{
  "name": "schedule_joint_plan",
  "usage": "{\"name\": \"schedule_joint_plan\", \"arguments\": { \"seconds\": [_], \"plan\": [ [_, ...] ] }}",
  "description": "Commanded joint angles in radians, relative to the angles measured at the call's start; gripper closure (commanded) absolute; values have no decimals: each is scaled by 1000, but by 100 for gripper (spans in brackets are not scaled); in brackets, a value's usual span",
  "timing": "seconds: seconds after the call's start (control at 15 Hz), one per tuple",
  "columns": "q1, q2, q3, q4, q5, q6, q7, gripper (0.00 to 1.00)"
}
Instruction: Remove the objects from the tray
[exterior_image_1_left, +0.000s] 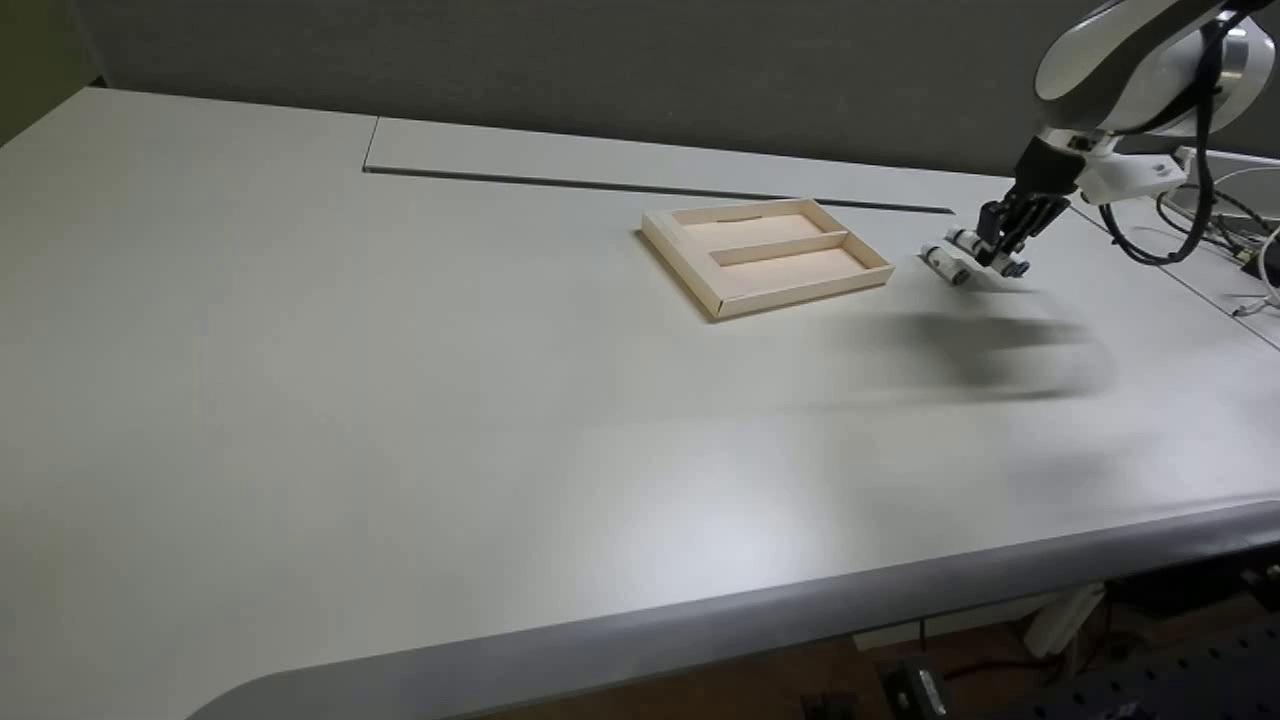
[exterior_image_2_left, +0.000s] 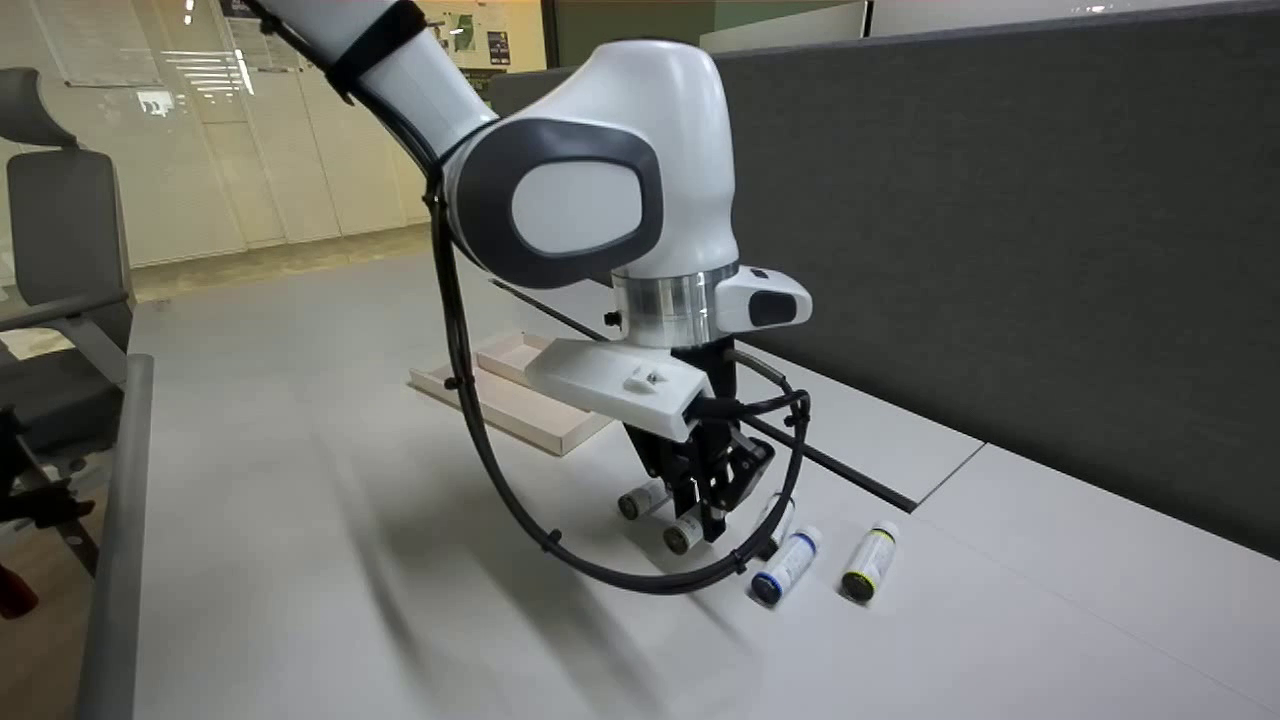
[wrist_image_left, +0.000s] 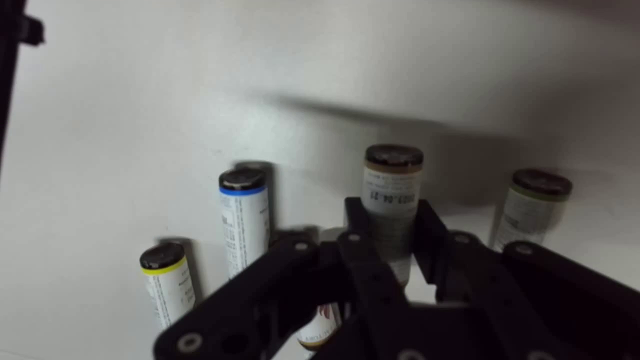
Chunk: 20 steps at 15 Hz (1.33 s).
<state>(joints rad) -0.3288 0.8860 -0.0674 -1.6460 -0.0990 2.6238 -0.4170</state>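
The objects are small white bottles with dark ends. My gripper (wrist_image_left: 392, 209) is shut on a brown-ringed bottle (wrist_image_left: 392, 187), one finger on each side, close above the table; a small gap cannot be judged. The gripper also shows in both exterior views (exterior_image_1_left: 1003, 245) (exterior_image_2_left: 700, 510). A green-ringed bottle (wrist_image_left: 532, 212) lies beside it on the tray's side (exterior_image_1_left: 943, 264). A blue-ringed bottle (wrist_image_left: 245, 225) and a yellow-ringed bottle (wrist_image_left: 172, 285) lie on the other side. Another bottle (wrist_image_left: 320, 326) is partly hidden behind the gripper. The wooden tray (exterior_image_1_left: 688, 268) has bare compartments in an exterior view.
The tray also shows beyond the arm (exterior_image_2_left: 565, 437), partly covered by it. A grey partition (exterior_image_2_left: 1000, 250) stands along the table's back. A dark slot (exterior_image_1_left: 600, 186) runs along the table near it. Cables (exterior_image_1_left: 1235, 220) lie near the arm's side. A black cable (exterior_image_2_left: 620, 580) loops below the wrist.
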Motion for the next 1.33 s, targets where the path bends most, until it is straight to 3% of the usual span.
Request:
{"name": "schedule_joint_plan", "arguments": {
  "seconds": [0.0, 0.13, 0.2, 0.27, 0.4, 0.8, 1.07, 1.13, 1.27],
  "plan": [
    [-49, 8, 27, -9, 14, 22, -22, 93],
    [-64, 17, 33, -5, 18, 24, -24, 93],
    [-71, 20, 38, -3, 22, 22, -25, 85],
    [-78, 21, 44, -1, 27, 16, -25, 48],
    [-83, 15, 46, -5, 35, 15, -22, 42],
    [-55, -77, 28, -51, 40, -9, 13, 2],
    [-11, -182, -1, -102, 33, -25, 67, 0],
    [-43, -99, 27, -28, 40, -10, 8, 0],
    [-25, -143, 16, -52, 40, -23, 26, 0]
  ]
}}
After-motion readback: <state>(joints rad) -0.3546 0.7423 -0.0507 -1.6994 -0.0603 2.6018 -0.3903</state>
